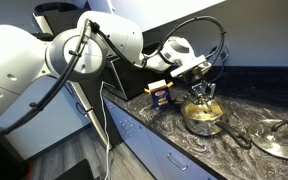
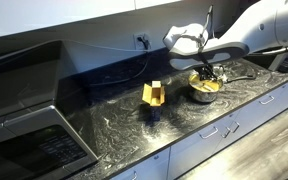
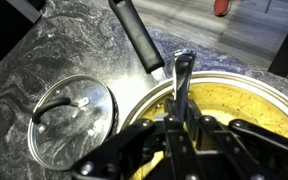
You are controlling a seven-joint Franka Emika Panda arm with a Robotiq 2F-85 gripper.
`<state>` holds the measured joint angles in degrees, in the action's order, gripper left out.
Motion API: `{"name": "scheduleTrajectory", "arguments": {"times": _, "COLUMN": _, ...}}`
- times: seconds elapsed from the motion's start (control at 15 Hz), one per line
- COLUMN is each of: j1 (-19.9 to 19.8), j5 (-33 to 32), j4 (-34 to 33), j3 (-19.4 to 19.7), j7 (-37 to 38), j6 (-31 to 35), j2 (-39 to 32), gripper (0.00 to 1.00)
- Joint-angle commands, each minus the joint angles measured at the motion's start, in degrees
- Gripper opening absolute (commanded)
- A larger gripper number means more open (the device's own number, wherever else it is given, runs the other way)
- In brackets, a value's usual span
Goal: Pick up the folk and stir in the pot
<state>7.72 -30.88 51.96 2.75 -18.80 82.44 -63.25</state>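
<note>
clamping the hand [image 3: 184,132] on a slim shiny metal fork [image 3: 182,78], holding it above the small round steel pot [image 3: 239,100] on the dark marbled table [image 3: 39,50], just beside a flat round glass lid [image 3: 74,118], near a blue carton [image 2: 153,96].

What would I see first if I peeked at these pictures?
The big white robot arm stretching over the dark swirly counter. Its claw is shut on a fork, right above the shiny pot with the yellow inside. A round lid lies on the counter beside the pot.
</note>
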Motion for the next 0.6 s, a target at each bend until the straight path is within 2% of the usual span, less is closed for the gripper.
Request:
{"name": "scheduleTrajectory", "arguments": {"times": 0.0, "j1": 0.90, "j5": 0.28, "j4": -2.57, "j3": 0.40, "j7": -2.80, "j6": 0.95, "j2": -1.42, "gripper": 0.04}}
{"name": "scheduleTrajectory", "arguments": {"times": 0.33, "j1": 0.24, "j5": 1.11, "j4": -1.48, "j3": -2.52, "j7": -6.04, "j6": -0.52, "j2": -0.30, "gripper": 0.04}}
{"name": "scheduleTrajectory", "arguments": {"times": 0.47, "j1": 0.14, "j5": 1.53, "j4": -1.47, "j3": -2.80, "j7": -6.74, "j6": -1.83, "j2": -0.08, "gripper": 0.04}}
{"name": "scheduleTrajectory", "arguments": {"times": 0.53, "j1": 0.68, "j5": 2.67, "j4": -2.11, "j3": -1.62, "j7": -6.93, "j6": -2.96, "j2": -0.36, "gripper": 0.04}}
